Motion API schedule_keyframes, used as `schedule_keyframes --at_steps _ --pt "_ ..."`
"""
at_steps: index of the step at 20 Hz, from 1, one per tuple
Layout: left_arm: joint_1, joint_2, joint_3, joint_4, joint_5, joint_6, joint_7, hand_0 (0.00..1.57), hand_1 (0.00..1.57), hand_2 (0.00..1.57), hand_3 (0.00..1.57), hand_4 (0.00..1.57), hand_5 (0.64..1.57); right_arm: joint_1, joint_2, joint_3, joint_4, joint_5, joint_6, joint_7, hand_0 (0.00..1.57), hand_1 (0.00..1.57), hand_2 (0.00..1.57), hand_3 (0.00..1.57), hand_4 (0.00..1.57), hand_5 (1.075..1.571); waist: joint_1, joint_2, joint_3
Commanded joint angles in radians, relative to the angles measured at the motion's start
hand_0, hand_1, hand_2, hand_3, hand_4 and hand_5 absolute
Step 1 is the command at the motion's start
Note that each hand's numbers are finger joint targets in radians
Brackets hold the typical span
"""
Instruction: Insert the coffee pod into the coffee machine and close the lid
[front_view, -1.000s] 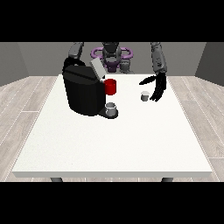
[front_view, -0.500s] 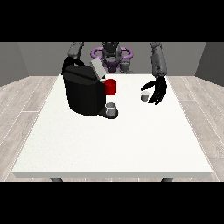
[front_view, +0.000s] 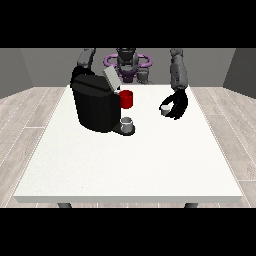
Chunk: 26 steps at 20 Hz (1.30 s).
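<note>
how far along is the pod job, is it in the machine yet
Not yet. Done so far: the hand at the view's right has reached the small white coffee pod, its fingers curling round it just above the white table. In hand: gripping and lifting the pod. Left: carrying it to the black coffee machine, whose grey lid stands open, inserting it, then closing the lid.

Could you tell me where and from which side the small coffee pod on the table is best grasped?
Probably by its round side wall: the coffee pod stands upright, short and squat. Come from the view's right, where the robot hand already curls beside it.
</note>
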<state>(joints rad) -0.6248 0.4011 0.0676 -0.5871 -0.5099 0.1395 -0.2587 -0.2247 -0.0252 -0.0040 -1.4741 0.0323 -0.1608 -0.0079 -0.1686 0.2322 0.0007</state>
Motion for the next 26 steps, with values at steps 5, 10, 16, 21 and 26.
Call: schedule_keyframes --at_steps 5,10,16,21,26 --pt "-0.013 0.035 -0.025 0.073 -0.080 0.029 -0.032 0.97 0.97 1.05 0.79 0.32 1.571 -0.006 -0.009 -0.021 -0.009 -0.029 0.020 -0.013 0.00 0.00 0.00 0.00 0.51 1.571 -0.011 0.020 -0.0010" --pt "-0.056 0.062 -0.015 0.062 -0.079 -0.014 -0.096 1.27 1.27 1.40 1.36 0.51 1.571 0.019 -0.012 -0.035 0.029 -0.040 0.029 -0.026 0.00 0.00 0.00 0.00 0.49 1.571 0.001 0.009 -0.0009" --pt "-0.145 0.074 0.001 0.030 -0.047 -0.123 -0.123 1.40 1.40 1.42 1.36 0.60 1.571 -0.024 0.007 -0.030 0.045 -0.026 -0.009 0.003 0.00 0.00 0.00 0.00 0.43 1.571 0.005 -0.024 -0.0011" --pt "-0.224 0.047 -0.018 -0.028 -0.059 -0.183 -0.032 1.24 1.24 1.33 1.32 0.53 1.571 -0.031 -0.002 -0.072 0.138 -0.059 0.009 -0.030 0.00 0.00 0.00 0.00 0.46 1.571 0.012 -0.078 -0.0005" --pt "-0.298 0.061 -0.032 -0.054 -0.076 -0.249 -0.003 1.25 1.25 1.33 1.29 0.56 1.571 -0.028 0.006 -0.035 0.154 -0.039 0.019 -0.014 0.00 0.00 0.00 0.00 0.47 1.571 -0.009 -0.112 -0.0005"
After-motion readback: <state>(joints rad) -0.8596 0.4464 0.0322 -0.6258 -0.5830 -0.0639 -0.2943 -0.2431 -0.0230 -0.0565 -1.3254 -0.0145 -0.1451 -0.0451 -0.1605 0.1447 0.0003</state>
